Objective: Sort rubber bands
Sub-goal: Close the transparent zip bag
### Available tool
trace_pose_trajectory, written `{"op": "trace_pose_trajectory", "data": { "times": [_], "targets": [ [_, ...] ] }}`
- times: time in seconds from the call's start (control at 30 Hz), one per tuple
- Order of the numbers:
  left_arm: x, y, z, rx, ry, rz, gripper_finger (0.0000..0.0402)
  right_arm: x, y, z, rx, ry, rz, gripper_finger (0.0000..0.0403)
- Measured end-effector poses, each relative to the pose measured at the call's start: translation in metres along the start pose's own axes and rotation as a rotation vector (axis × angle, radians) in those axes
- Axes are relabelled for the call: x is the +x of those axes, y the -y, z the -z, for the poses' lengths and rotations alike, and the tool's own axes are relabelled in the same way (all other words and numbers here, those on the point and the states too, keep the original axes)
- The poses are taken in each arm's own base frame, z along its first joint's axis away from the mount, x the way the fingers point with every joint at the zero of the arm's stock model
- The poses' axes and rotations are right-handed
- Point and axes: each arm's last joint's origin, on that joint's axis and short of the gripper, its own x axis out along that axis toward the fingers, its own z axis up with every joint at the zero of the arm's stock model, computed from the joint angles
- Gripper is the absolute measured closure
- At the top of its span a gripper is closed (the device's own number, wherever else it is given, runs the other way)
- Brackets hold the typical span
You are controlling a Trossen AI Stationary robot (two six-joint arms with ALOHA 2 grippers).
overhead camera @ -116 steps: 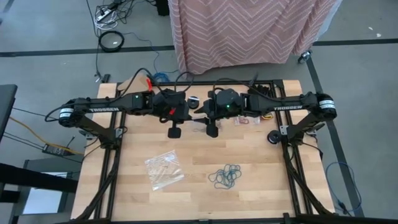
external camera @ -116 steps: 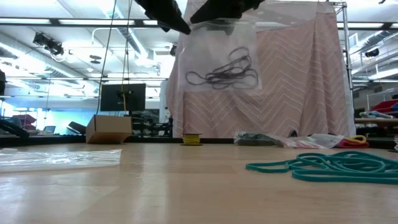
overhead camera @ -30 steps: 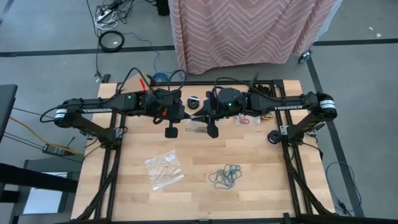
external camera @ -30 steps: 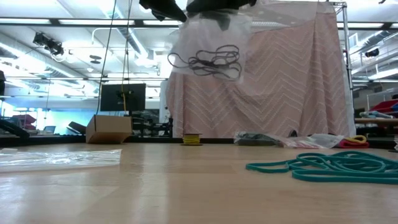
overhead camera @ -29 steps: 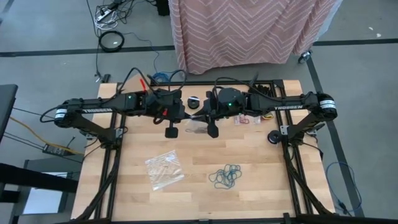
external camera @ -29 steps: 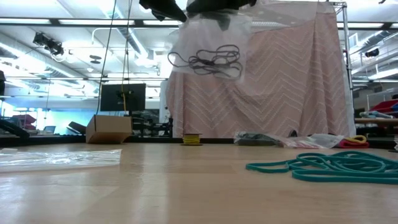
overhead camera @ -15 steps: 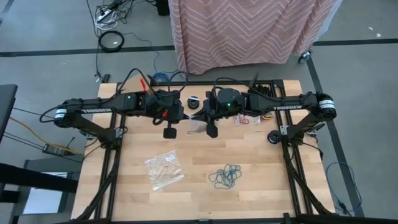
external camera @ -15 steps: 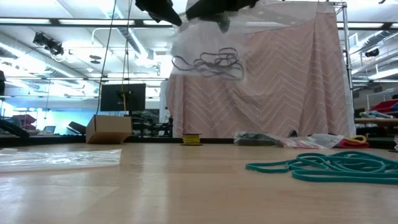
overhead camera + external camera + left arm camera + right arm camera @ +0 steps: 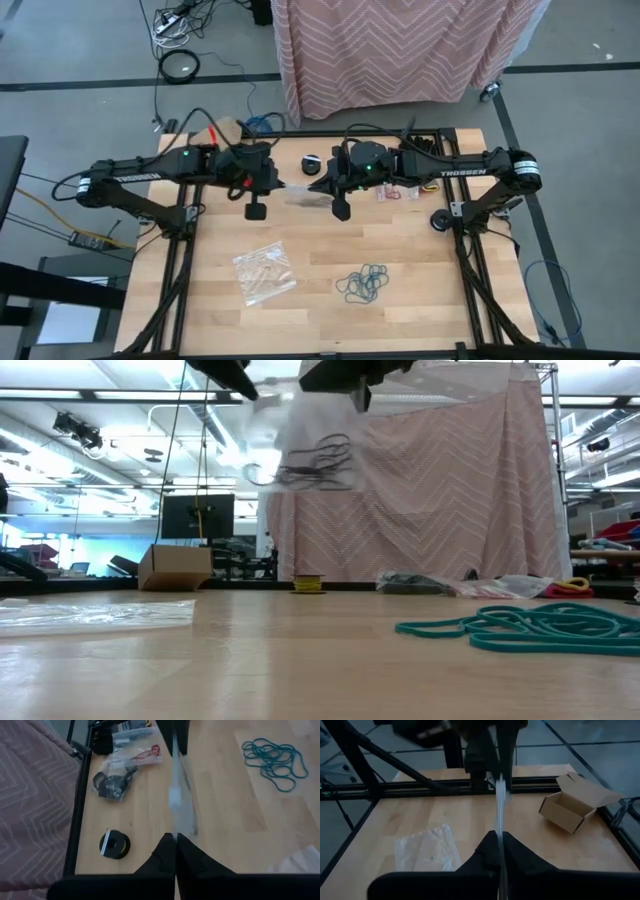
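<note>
Clear, crinkly bag (image 9: pixel 300 445), limp and light, is pinched at opposite edges by left gripper (image 9: pixel 268 186) and right gripper (image 9: pixel 322 188), upper centre of the high view; black rubber bands (image 9: pixel 315 463) slide loosely inside.

You've got a clear bag (image 9: pixel 297 189) up in the air, pulled taut and edge-on. One end is pinched at the right claw (image 9: pixel 314 187), the other at the left claw (image 9: pixel 278 185). A flat bag (image 9: pixel 264 272) lies on the table (image 9: pixel 420 290), well apart from both claws. A small black disc (image 9: pixel 311 161) sits near the right claw. A cardboard box (image 9: pixel 232 130) is behind the left claw, with pink chevron cloth (image 9: pixel 400 50) farther back.
</note>
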Motion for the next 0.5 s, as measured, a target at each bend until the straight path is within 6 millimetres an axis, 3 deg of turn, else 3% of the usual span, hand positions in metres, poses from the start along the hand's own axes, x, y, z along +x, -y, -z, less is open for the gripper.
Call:
{"op": "trace_pose_trajectory", "data": {
  "times": [0.1,0.5],
  "targets": [
    [-0.003,0.000,0.000,-0.002,0.014,0.009,0.0401,0.000,0.000,-0.004,-0.031,0.043,-0.010,0.0386],
    [0.029,0.004,-0.020,0.005,0.117,0.055,0.0401,-0.001,0.001,-0.009,-0.028,0.090,-0.045,0.0280]
  ]
}}
